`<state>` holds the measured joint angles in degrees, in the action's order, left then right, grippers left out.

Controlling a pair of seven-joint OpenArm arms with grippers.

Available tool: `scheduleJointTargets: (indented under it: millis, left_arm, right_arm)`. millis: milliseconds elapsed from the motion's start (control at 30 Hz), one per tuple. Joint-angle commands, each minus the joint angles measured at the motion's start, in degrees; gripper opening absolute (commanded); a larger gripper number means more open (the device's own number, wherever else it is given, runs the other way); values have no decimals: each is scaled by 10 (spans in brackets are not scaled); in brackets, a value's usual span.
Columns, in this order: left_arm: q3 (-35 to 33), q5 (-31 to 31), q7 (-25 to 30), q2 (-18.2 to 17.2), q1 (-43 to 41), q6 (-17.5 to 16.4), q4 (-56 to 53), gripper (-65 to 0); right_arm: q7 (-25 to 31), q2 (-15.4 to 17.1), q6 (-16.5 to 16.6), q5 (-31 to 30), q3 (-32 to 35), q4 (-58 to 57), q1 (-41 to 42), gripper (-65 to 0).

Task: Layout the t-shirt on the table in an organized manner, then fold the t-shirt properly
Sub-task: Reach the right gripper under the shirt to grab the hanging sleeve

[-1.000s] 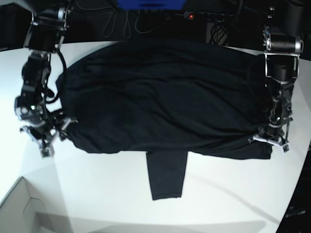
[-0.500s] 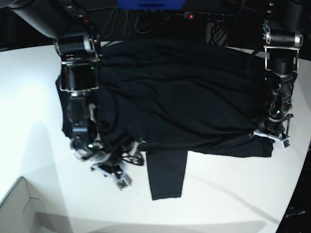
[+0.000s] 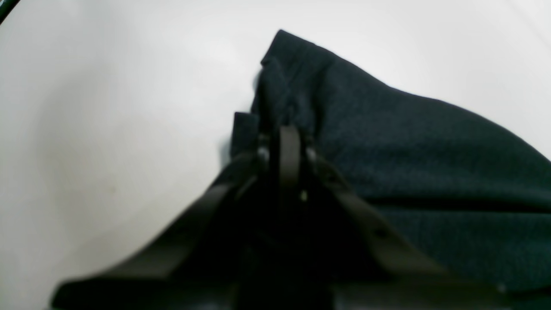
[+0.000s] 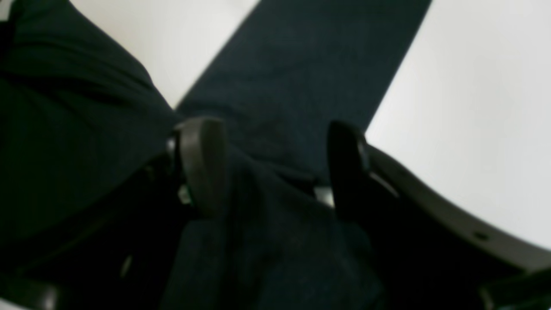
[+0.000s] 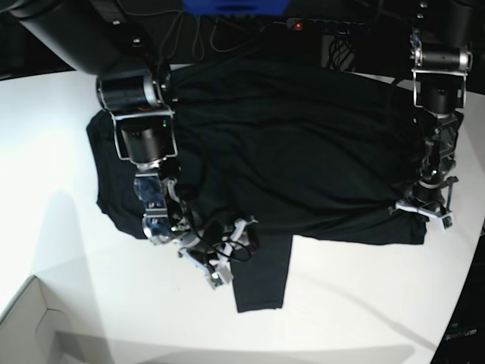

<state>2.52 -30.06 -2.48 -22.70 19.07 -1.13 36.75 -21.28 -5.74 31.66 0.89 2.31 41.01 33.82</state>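
The left hand (image 3: 284,129) pinched a corner of the soft black t-shirt (image 5: 303,152) spread on the smooth white desk (image 5: 61,136); the right hand (image 4: 275,168) gaped, empty, over the near sleeve.

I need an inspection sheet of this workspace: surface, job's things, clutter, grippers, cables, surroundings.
Surface: white table, curved edge at right.
Job's things: black t-shirt spread wide, wrinkled; one strip sticks out toward the near edge.
Clutter: white box corner at the near left.
Grippers: left gripper shut on the t-shirt's corner; right gripper open, jaws either side of the fabric where the strip begins.
Cables: loose cables behind the table; thin wires on the right arm's wrist.
Surroundings: dark background, blue object, small red light.
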Motion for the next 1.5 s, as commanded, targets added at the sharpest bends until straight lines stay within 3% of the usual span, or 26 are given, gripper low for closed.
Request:
scheduleJointTargets:
  millis: [0, 267, 500, 667, 900, 1467]
  left_arm:
    - [-1, 3, -53, -4, -7, 11, -6, -650]
    - [-1, 4, -53, -3, -7, 11, -6, -650]
    - [-1, 4, -53, -2, -7, 11, -6, -650]
    - [-1, 4, -53, -2, -7, 11, -6, -650]
    - [-1, 4, -53, -2, -19, 11, -6, -650]
    - [-1, 4, -53, -3, -47, 10, -5, -650]
  right_arm:
    - [20, -3, 0, -9, -1, 11, 19, -274]
    - [21, 9, -1, -9, -2, 10, 16, -286]
    - [29, 14, -1, -10, -2, -62, 29, -444]
    - [58, 14, -1, -11, -2, -66, 29, -510]
    - [58, 13, -1, -12, -3, -55, 36, -649]
    - [58, 1, 0, -13, -3, 6, 66, -650]
